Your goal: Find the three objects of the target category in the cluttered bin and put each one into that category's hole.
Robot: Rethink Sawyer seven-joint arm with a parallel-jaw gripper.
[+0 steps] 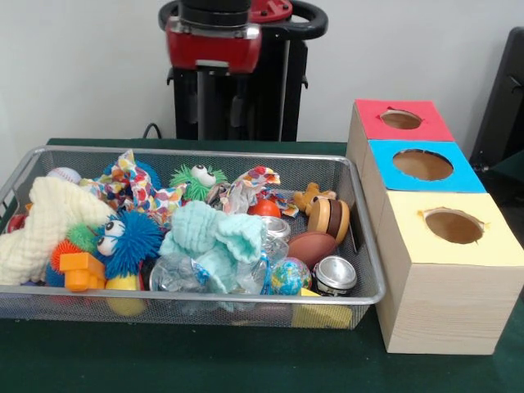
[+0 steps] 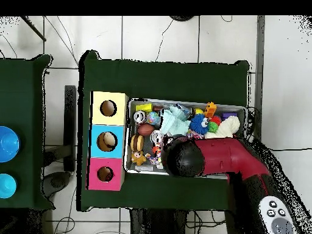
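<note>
The wire mesh bin (image 1: pixel 205 152) is full of toys; it also shows in the overhead view (image 2: pixel 241 109). An orange-tan toy with a tiny face (image 1: pixel 310 196) lies at its far right, near the boxes (image 2: pixel 139 159). I can pick out a pale yellow rounded toy. The red-topped box's round hole (image 1: pixel 401 119) is farthest from the camera (image 2: pixel 105 174). The arm's red and black end (image 1: pixel 214 39) hangs above the bin's far side (image 2: pixel 184 158). The gripper under it does not stand out from the black pedestal.
The blue-topped box (image 1: pixel 424 164) and the yellow-topped box (image 1: pixel 453 226) stand in a row with the red one. The bin holds puffer balls (image 1: pixel 131 237), cloths (image 1: pixel 211 237), a metal can (image 1: pixel 335 274), a toy football (image 1: pixel 311 246) and a burger toy (image 1: pixel 328 218).
</note>
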